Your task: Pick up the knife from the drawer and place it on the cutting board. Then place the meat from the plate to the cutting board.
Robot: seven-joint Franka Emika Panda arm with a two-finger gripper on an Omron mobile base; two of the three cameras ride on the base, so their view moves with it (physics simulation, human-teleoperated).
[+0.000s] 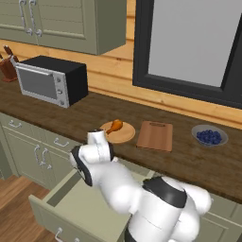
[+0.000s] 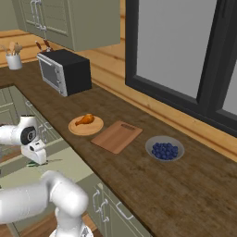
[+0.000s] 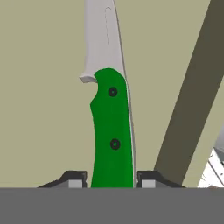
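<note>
At the left of the right base view, the gripper (image 2: 38,161) is seen lowered into the open drawer (image 2: 69,164). In the hand view the knife (image 3: 111,127) lies flat on the drawer floor with its green handle between the two fingertips (image 3: 74,179), which stand just beside it on either side; whether they are clamped on it cannot be told. The first step, picking up the knife, is judged to be in hand. Next, a firm grasp and a straight lift clear of the drawer wall are called for. Further right, on the dark wooden counter (image 2: 185,194), the meat (image 2: 85,120) rests on the plate (image 2: 86,127), the cutting board (image 2: 116,136) lies just beside it, and a bowl of blueberries (image 2: 165,149) follows, below a large window (image 2: 185,46).
</note>
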